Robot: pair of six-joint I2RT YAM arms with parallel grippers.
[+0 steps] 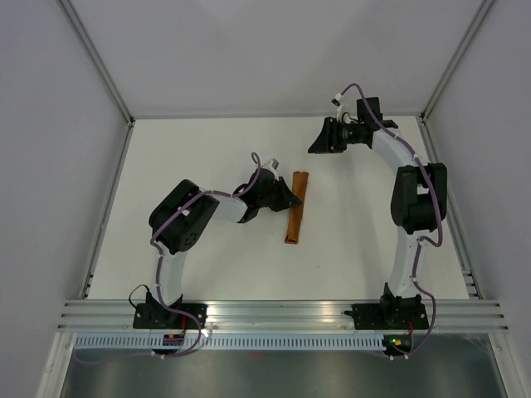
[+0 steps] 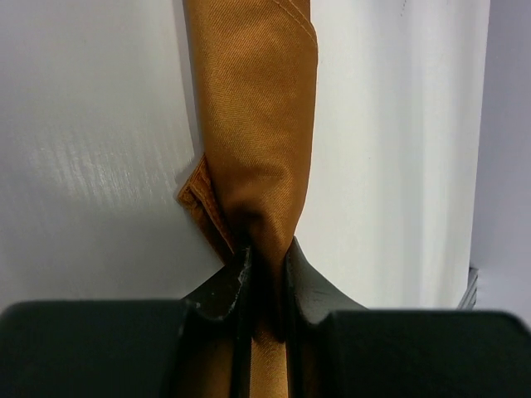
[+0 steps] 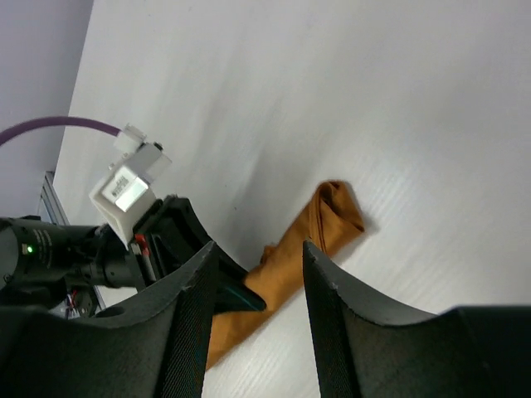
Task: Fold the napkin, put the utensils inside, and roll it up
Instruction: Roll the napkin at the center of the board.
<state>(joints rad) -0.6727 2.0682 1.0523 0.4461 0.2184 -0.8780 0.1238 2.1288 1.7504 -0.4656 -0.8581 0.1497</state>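
**Status: left gripper (image 1: 290, 199) pinching the rolled napkin (image 1: 295, 214), right gripper (image 1: 319, 144) open and clear**

The napkin is a slim rust-orange tube. It lies roughly near-to-far around the middle of the tabletop (image 1: 365, 249), well apart from every edge.

The left gripper comes in from the left and is almost closed. Its fingers (image 2: 228, 286) are clamped on a pinch of cloth at the roll's flank. In the left wrist view a folded hem corner sticks out on the left of the roll, just above the fingertips.

One end of the roll looks loose in the right wrist view, with a crumpled fold showing.

The right gripper sits near the far edge, off the roll, its jaws wide apart with nothing between them. Its camera looks back at the roll and the left gripper.

Room:
- There is bare tabletop on both sides of the roll.
- The widest stretch is on the left, beyond the left arm.

Boundaries:
- White walls (image 1: 50, 124) stand on the left, right and far sides.
- An aluminium rail (image 1: 282, 313) runs along the near edge.
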